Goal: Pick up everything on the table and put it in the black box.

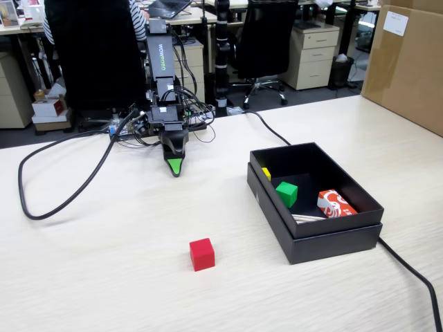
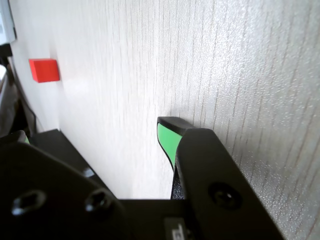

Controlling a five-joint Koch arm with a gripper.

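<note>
Low over the table (image 1: pixel 104 277), near the arm's base, my claw (image 1: pixel 176 168) hangs tip-down with nothing in it; from the fixed view the jaws lie one behind the other, but the wrist view shows both fingers set wide apart, so I can tell it is open. It looks parked rather than reaching. Ahead of the claw and well apart sits one red cube (image 1: pixel 202 254), alone on bare wood, which I judge is the only piece left to fetch. Off to the claw's side, right in the fixed view, stands one black box (image 1: pixel 325 245), already holding one green cube (image 1: pixel 286 194), one red-and-white carton (image 1: pixel 335 204) and a yellow piece (image 1: pixel 266 173), mostly hidden by the wall.
</note>
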